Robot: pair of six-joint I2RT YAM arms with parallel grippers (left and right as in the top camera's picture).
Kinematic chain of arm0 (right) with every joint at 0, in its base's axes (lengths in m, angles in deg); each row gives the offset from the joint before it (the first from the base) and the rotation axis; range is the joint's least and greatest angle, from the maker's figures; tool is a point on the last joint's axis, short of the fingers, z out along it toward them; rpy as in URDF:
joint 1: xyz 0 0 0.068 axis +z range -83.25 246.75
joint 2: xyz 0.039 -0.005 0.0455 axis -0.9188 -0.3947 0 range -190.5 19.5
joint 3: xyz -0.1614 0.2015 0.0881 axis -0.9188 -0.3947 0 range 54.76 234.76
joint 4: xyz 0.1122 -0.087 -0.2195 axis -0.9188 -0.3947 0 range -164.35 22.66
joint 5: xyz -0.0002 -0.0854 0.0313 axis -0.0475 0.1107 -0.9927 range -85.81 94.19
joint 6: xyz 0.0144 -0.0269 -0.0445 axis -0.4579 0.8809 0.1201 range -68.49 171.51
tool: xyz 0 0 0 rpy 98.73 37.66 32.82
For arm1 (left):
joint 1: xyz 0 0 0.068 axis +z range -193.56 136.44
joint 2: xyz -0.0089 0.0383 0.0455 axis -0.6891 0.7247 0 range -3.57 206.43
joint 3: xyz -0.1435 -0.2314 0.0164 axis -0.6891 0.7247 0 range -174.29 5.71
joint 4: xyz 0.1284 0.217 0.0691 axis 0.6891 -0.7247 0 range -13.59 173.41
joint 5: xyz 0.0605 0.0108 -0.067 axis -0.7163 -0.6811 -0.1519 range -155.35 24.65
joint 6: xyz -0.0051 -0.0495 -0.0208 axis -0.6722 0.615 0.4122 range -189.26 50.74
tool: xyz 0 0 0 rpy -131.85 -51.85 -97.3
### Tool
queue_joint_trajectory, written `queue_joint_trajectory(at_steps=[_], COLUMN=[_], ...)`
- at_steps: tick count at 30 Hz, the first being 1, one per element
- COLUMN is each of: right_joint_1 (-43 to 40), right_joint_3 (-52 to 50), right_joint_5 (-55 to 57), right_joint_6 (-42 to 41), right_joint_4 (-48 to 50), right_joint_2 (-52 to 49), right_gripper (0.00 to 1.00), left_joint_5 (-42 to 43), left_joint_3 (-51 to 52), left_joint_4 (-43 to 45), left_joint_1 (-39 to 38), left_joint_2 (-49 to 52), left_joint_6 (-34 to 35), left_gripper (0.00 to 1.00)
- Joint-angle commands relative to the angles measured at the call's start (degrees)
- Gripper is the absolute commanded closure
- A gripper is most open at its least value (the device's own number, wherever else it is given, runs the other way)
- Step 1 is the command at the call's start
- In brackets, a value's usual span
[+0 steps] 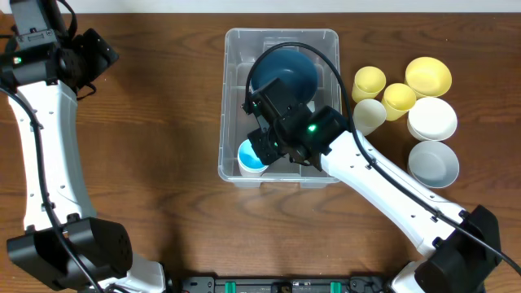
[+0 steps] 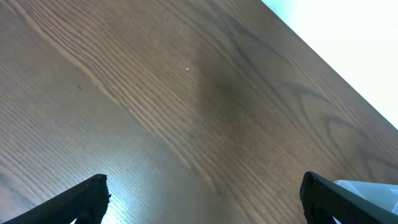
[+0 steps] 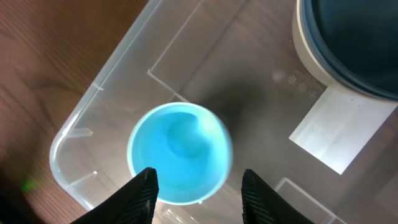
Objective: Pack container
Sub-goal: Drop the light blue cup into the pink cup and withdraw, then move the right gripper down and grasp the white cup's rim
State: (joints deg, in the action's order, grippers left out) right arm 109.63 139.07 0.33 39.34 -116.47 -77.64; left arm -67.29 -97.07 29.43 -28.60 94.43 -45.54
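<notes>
The clear plastic container (image 1: 232,98) stands mid-table. It holds a dark blue bowl (image 1: 285,72) at the far end and a light blue cup (image 1: 248,155) upright in its near left corner. My right gripper (image 1: 264,145) hangs open over the container just above the cup. In the right wrist view the cup (image 3: 177,152) sits below and between the open fingers (image 3: 199,186), apart from them, beside the white label (image 3: 339,127) and the bowl (image 3: 354,43). My left gripper (image 2: 202,193) is open and empty over bare wood at the far left.
To the right of the container stand two yellow cups (image 1: 369,81), a yellow bowl (image 1: 428,75), a cream cup (image 1: 368,115), a white bowl (image 1: 432,118) and a pale grey bowl (image 1: 433,163). The left arm (image 1: 45,130) runs along the table's left side.
</notes>
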Motion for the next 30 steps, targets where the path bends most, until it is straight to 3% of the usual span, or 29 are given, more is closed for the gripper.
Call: queue_joint_trajectory(at_steps=[1,17,30], right_joint_1=[-2.3,-27.4,-40.1], right_joint_3=[1.6,3.6,-2.8], right_joint_5=[0.7,0.7,1.3], right_joint_6=[-1.0,-2.2,-7.1], right_joint_4=[-1.4,-15.9,-11.5], right_joint_2=[0.3,8.0,7.9], right_gripper=[0.53,0.42,0.42], left_joint_5=[-0.7,-0.7,-0.7], left_joint_3=[-0.6,-0.6,-0.6], left_joint_4=[-0.2,-0.2,-0.2], left_joint_1=[0.2,0.2,0.2], left_joint_2=[0.1,0.1,0.1], left_joint_6=[-0.6,-0.6,-0.6], left_gripper=[0.02,0.02,0.02])
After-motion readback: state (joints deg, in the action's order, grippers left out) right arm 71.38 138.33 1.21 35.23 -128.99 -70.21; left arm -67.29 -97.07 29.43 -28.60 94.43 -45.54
